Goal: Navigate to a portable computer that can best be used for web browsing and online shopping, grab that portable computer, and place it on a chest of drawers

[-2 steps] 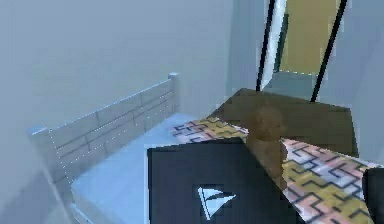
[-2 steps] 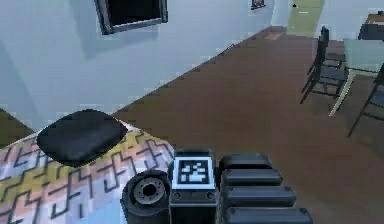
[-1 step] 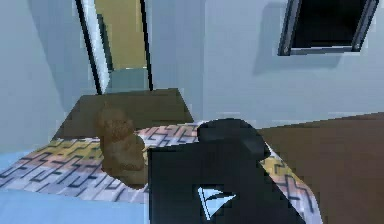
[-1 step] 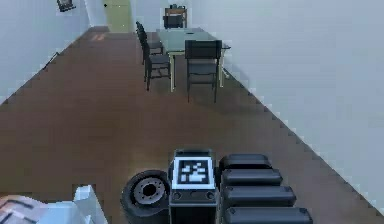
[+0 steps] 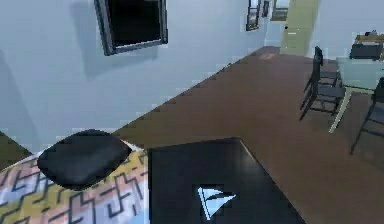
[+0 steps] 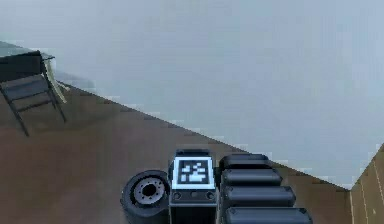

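Note:
A flat black slab (image 5: pixel 215 180) with a white triangular mark sits beside a patterned bed cover (image 5: pixel 60 195) at the forward view's bottom middle; it is part of my own body. Next to it on the left rests a black rounded cushion (image 5: pixel 88 157). At the bottom of the arm side view the arm's dark stacked segments (image 6: pixel 252 190) stand beside a white square with black marks (image 6: pixel 192 170). Left of that square sits a dark round part like a wheel. The gripper's far end cannot be made out, so I cannot tell whether it holds anything.
A dark framed panel (image 5: pixel 132 24) hangs on the pale blue wall. Brown floor runs to a yellowish door (image 5: pixel 298 28) at the far end. A table (image 5: pixel 362 72) with dark chairs (image 5: pixel 322 88) stands at the forward view's right. Another dark chair (image 6: pixel 30 95) stands at the arm side view's left.

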Robot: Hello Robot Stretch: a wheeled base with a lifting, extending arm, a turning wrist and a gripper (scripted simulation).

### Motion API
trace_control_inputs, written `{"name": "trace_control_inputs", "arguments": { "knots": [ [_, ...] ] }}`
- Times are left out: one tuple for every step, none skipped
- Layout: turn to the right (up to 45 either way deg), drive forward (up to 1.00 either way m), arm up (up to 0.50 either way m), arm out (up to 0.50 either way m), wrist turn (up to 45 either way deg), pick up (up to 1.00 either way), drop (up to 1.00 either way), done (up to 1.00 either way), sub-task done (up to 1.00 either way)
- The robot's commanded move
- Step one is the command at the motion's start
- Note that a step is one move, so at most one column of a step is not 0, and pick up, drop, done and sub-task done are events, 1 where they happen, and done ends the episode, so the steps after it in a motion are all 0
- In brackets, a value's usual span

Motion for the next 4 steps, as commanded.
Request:
{"name": "trace_control_inputs", "arguments": {
  "knots": [
    [30.0,0.0,0.0,0.0,0.0,0.0,0.0,0.0,0.0],
    [0.0,1.0,0.0,0.0,0.0,0.0,0.0,0.0,0.0],
    [-9.0,0.0,0.0,0.0,0.0,0.0,0.0,0.0,0.0],
    [0.0,1.0,0.0,0.0,0.0,0.0,0.0,0.0,0.0]
  ]
}}
